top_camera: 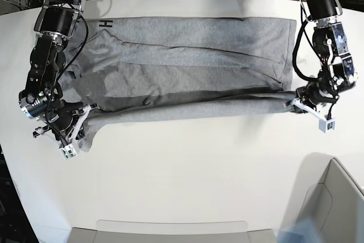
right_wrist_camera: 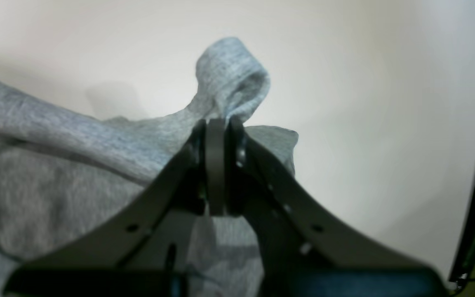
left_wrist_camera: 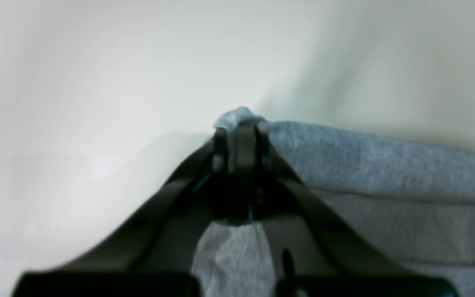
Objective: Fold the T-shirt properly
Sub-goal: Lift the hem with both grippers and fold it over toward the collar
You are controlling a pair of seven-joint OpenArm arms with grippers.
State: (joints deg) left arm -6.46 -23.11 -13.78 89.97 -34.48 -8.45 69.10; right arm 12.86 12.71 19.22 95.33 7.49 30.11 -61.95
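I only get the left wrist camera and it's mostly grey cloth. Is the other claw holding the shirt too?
Observer: Yes. The right gripper is shut on a bunched bit of the T-shirt, with a loop of cloth poking out past its tips.
Operator: Where's the rest of the shirt?
Observer: It's spread across the white table, and the near edge is stretched in a long line between the right gripper and the left gripper.
Operator: Any letters on it?
Observer: Just one small black mark near the far corner on the right arm's side; I can't see more.
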